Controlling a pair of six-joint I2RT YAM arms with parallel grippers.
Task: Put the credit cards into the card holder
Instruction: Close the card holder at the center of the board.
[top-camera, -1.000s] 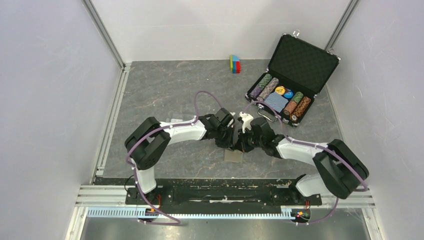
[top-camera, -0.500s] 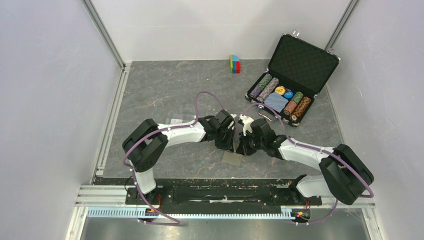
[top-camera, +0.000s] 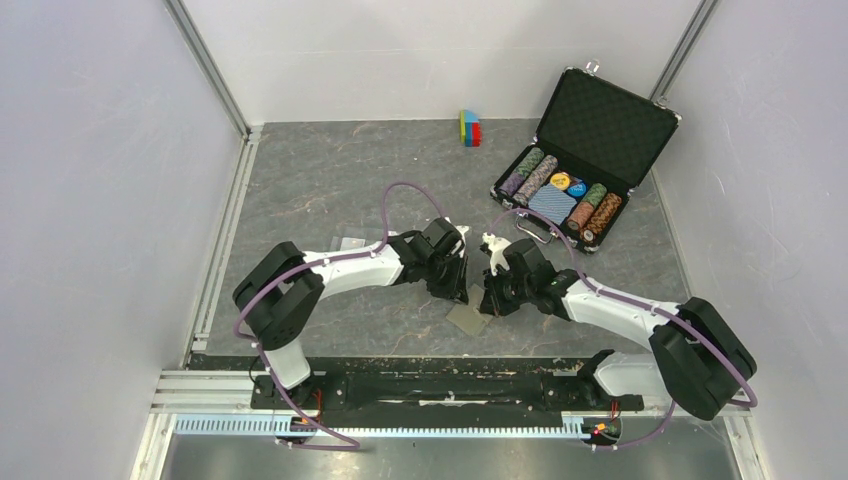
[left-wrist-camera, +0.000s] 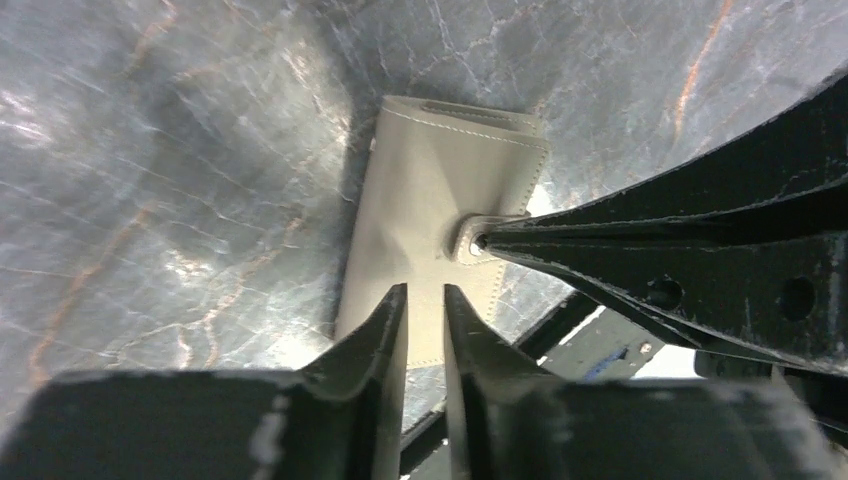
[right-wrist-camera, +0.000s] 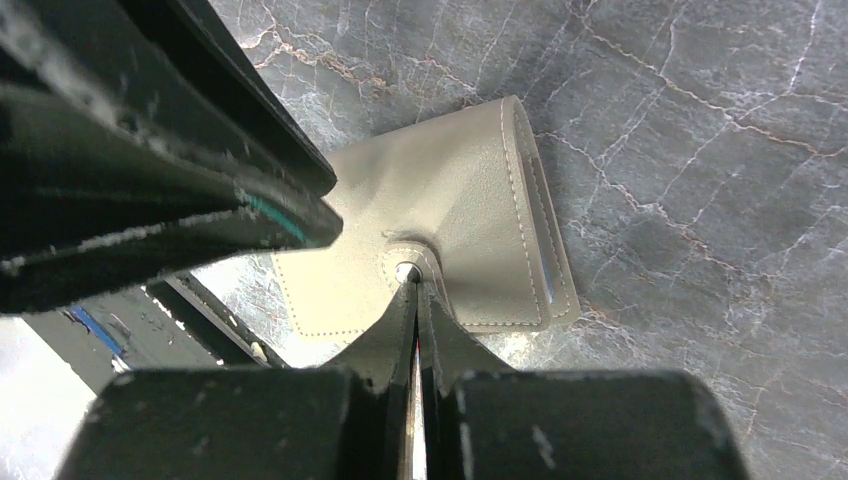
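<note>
Left fingers (left-wrist-camera: 383, 335) newly apart; holder (left-wrist-camera: 425, 190) folded

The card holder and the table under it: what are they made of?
The card holder looks like leather or imitation leather: matte taupe, fine grain, stitched edges, with a shiny metal-looking snap. The table looks like dark marble, veined and glossy, though it could be a print.

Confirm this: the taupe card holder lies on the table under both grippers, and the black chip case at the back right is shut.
Not quite: the black chip case is open, lid raised and chips showing, as the top external view shows. The card holder does lie on the table under the left gripper and the right gripper.
</note>
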